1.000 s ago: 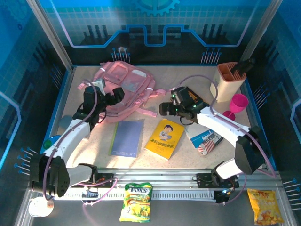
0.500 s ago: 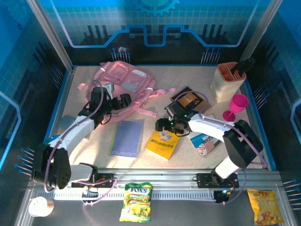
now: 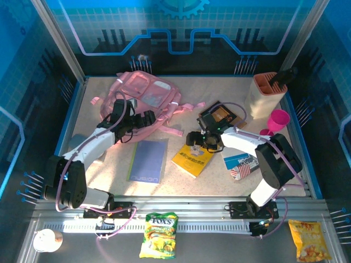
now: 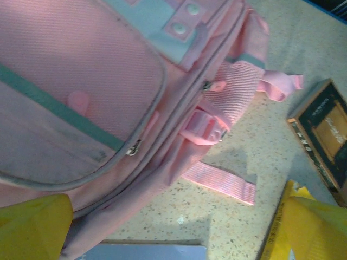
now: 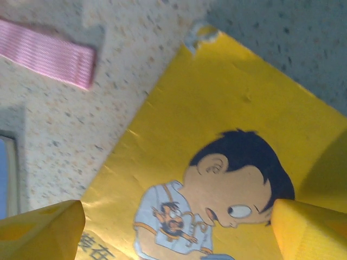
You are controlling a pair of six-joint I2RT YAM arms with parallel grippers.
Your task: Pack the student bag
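Just ahead of left fingers (image 4: pixel 32 230), student bag (image 4: pixel 81 81)

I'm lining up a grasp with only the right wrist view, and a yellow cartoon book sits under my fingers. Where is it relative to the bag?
Observer: The yellow book lies flat to the right of a blue notebook, on the near side of the pink student bag and apart from it.
Operator: Where is the other arm?
Observer: The left gripper hovers open over the bag's near edge.
Operator: Anything beyond my gripper?
Observer: A dark book lies just past the right gripper.
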